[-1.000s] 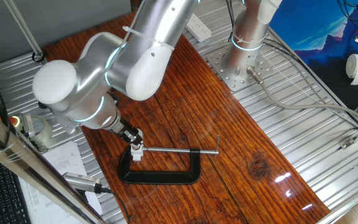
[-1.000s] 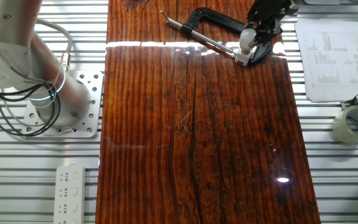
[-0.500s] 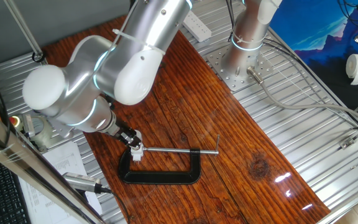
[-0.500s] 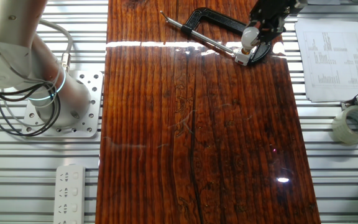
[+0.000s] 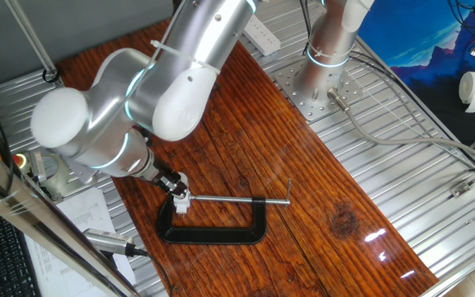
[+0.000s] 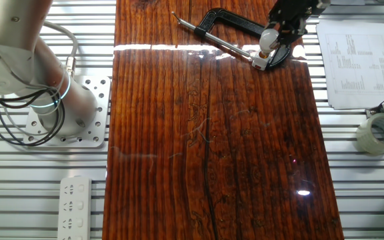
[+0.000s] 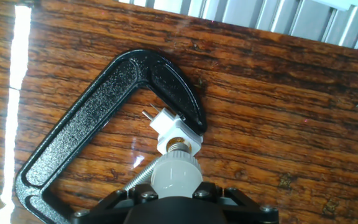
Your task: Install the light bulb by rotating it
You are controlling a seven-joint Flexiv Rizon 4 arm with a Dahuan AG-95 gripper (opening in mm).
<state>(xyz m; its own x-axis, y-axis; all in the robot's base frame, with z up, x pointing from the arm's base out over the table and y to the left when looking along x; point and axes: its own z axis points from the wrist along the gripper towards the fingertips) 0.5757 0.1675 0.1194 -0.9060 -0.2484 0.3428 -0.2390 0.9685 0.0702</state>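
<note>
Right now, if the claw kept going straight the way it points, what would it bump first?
The claw grips the light bulb, whose threaded tip points into the white socket block held by the black C-clamp. So the bulb would probably press into that socket first.

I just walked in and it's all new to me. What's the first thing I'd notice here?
The big silver robot arm leaning over the reddish wooden table. Its gripper holds a little white light bulb, tip at a small white socket block, which a black C-clamp pins near the table's edge.
</note>
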